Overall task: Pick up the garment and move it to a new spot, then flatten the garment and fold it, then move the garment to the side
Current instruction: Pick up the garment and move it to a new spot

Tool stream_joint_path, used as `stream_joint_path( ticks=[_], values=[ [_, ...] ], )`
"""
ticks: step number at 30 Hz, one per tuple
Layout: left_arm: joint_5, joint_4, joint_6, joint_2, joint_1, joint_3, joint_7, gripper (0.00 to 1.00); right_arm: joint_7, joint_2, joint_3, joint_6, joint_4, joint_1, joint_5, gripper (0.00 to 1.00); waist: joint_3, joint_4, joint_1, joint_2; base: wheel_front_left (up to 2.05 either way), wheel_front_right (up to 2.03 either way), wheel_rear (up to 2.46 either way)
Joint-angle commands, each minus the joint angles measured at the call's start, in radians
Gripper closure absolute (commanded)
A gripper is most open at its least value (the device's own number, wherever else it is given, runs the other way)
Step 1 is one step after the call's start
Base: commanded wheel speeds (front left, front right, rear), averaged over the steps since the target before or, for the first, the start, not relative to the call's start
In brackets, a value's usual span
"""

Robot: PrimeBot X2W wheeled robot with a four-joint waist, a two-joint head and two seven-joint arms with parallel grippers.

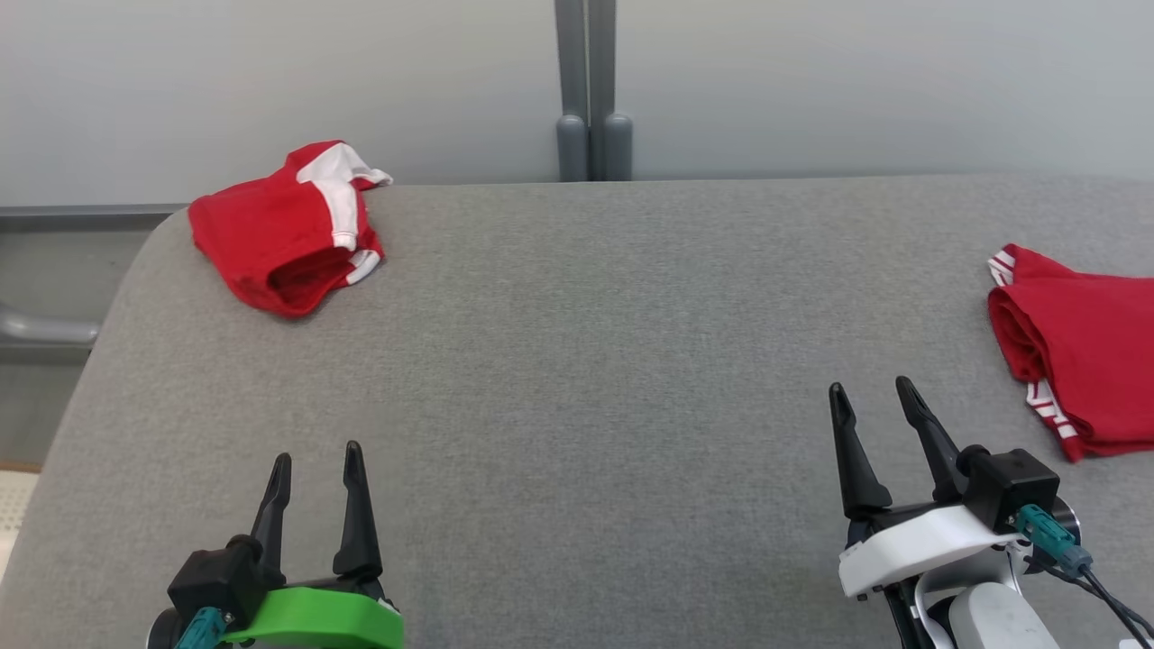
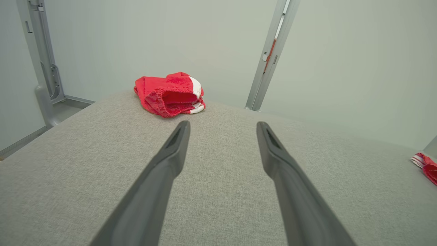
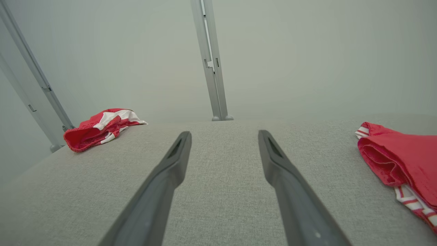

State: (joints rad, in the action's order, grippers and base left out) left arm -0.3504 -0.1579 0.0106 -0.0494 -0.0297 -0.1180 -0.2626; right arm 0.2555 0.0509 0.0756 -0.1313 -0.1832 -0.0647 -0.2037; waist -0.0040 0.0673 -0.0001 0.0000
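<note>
A bare lab test booth: a grey fabric-covered table (image 1: 577, 361) stands before plain pale wall panels (image 1: 270, 81) joined by grey metal posts (image 1: 590, 90).

**Red garments with white trim:** two, the left garment (image 1: 287, 230) near the far corner and the right garment (image 1: 1077, 356) at the edge.

**Claws:** two, the left claw (image 1: 317, 452) on a green mount and the right claw (image 1: 871, 386) on a white mount. Each has two long dark fingers, four fingers in all.

**Grey cloth-covered surface** (image 1: 577, 361): one.

**Grey upright posts behind its far middle:** two, the left post (image 1: 572, 144) and the right post (image 1: 617, 144), side by side.
</note>
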Motion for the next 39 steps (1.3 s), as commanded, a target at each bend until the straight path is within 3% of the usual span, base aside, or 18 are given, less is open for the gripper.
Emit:
stream_joint_path(
  ticks=[1, 13, 19, 33, 39],
  values=[
    [0.011, 0.002, 0.003, -0.003, 0.007, 0.005, -0.003, 0.00, 0.003, 0.000, 0.002, 0.001, 0.008, 0.007, -0.007, 0.00, 0.003, 0.081, 0.0001, 0.0000, 0.00, 0.00, 0.00],
    [0.017, 0.012, 0.000, -0.002, 0.016, 0.041, -0.001, 0.00, 0.007, 0.000, 0.035, 0.001, -0.001, -0.017, -0.010, 0.00, 0.014, 0.368, 0.0001, 0.0000, 0.00, 0.00, 0.00],
    [0.010, 0.016, 0.001, -0.002, 0.010, 0.054, -0.001, 0.00, 0.008, 0.000, 0.058, 0.001, -0.004, -0.033, -0.021, 0.00, 0.021, 0.456, 0.0001, 0.0000, 0.00, 0.00, 0.00],
    [-0.018, 0.052, 0.016, -0.002, -0.012, 0.078, -0.001, 0.00, -0.004, 0.001, 0.099, 0.001, -0.007, -0.087, -0.012, 0.00, 0.057, 0.469, 0.0001, 0.0000, 0.00, 0.00, 0.00],
    [0.008, 0.024, -0.023, -0.007, 0.058, 0.082, -0.001, 0.00, -0.016, 0.001, 0.072, 0.001, 0.025, -0.098, 0.006, 0.00, 0.108, 0.440, 0.0001, 0.0000, 0.00, 0.00, 0.00]
  ],
)
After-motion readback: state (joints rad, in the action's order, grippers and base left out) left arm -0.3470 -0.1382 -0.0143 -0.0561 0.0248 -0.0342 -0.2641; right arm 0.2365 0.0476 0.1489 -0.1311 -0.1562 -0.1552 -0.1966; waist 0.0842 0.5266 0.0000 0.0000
